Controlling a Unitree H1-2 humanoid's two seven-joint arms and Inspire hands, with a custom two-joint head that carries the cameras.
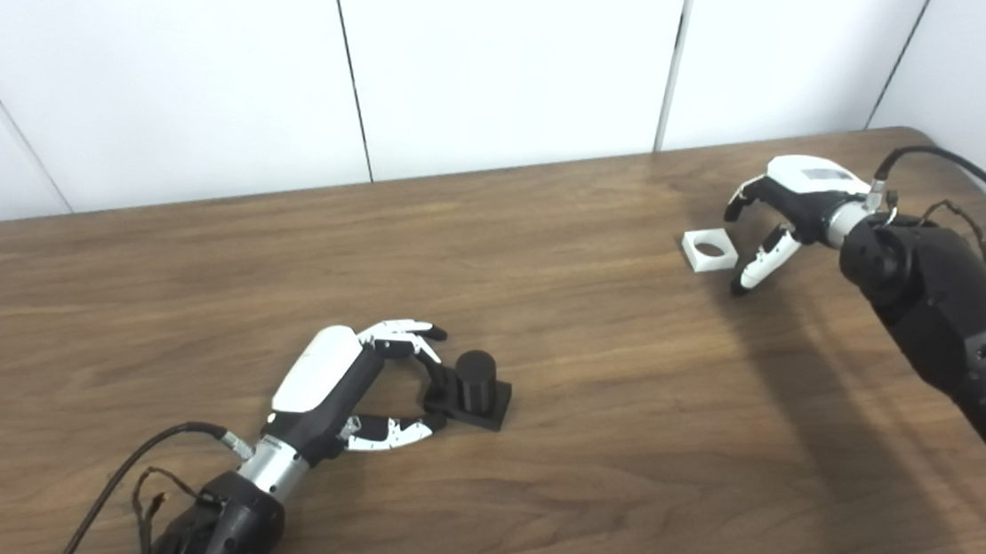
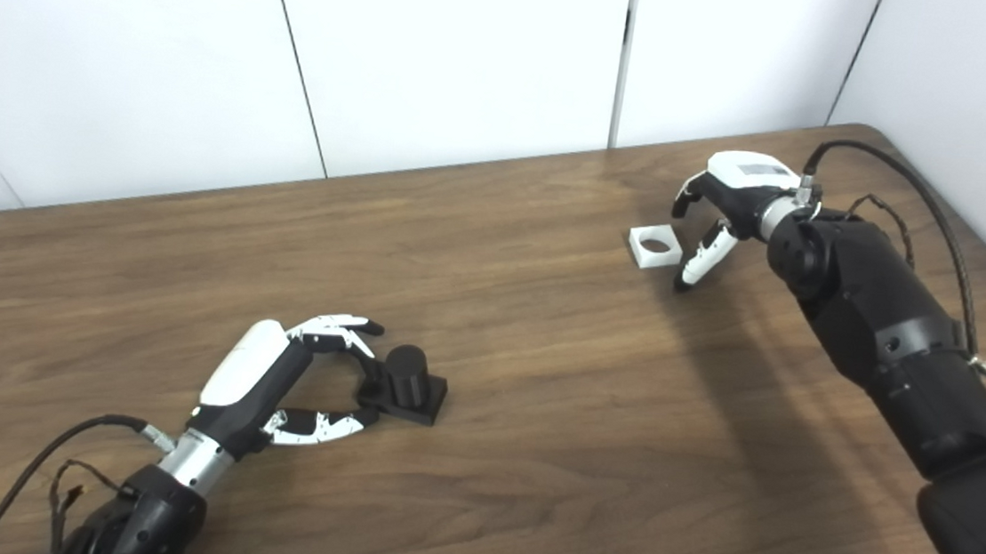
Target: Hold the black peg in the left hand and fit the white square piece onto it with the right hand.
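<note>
The black peg, a short cylinder on a square black base, stands on the wooden table near the front left. My left hand lies just left of it, part open, with fingers and thumb closed on the base's left end, holding it. The white square piece, flat with a round hole, lies far right on the table. My right hand hovers directly right of it, open, with fingers curved downward and the thumb close to the piece's right side.
A white panelled wall runs behind the table's far edge. The right forearm stretches over the table's right side, with cables on both arms. The table's front edge shows at the lower right.
</note>
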